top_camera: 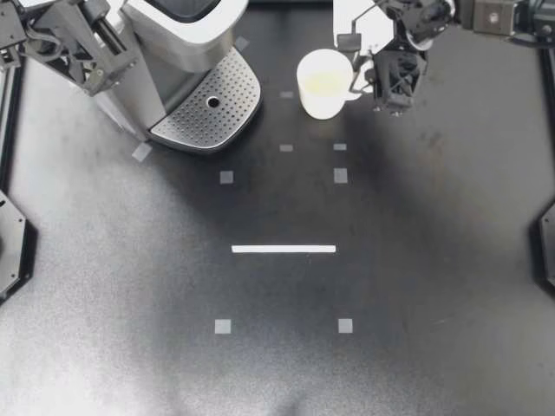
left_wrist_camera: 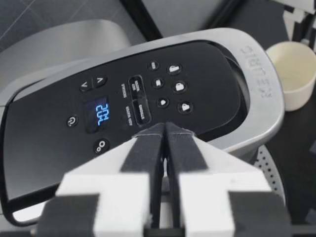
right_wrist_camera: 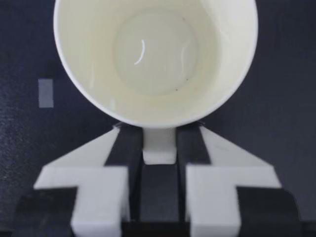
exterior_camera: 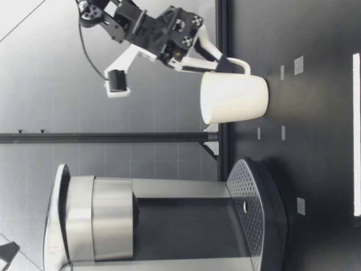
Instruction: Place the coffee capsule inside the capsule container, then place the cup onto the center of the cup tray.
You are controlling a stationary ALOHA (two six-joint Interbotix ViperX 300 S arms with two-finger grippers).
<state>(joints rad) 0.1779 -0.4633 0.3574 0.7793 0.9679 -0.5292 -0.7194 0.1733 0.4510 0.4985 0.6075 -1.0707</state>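
Dark matte counter [top_camera: 416, 286], seen from above, carrying small grey tape squares [top_camera: 226, 177] and one white strip [top_camera: 284, 249] at centre frame. I log the items from left to right.

1. My left claw [top_camera: 97, 71]: upper left corner of the overhead frame, just beside the coffee machine. In its own wrist view, the left claw [left_wrist_camera: 164, 129] has both fingers pressed together with nothing between them. It hangs above the machine's dark control panel [left_wrist_camera: 123, 108], whose small display glows blue.

2. Coffee machine [top_camera: 186, 52]: silver body, upper left of the overhead frame, extending past the top edge.

3. Cup tray [top_camera: 208, 108]: perforated metal plate at the foot of the machine, angled toward centre frame. The low view shows the cup tray [exterior_camera: 251, 197] lying flat under the machine's overhang.

4. Cup [top_camera: 323, 82]: white, mouth up, upper centre of the overhead frame. It is to the right of the cup tray and apart from it. In the low view the cup [exterior_camera: 234, 99] is upright, with its base down at the counter.

5. My right claw [top_camera: 360, 85]: upper right of the overhead frame, arm entering from the right edge. Its wrist view shows the right claw [right_wrist_camera: 159, 143] closing on the cup's handle [right_wrist_camera: 159, 150], with one finger to each side.
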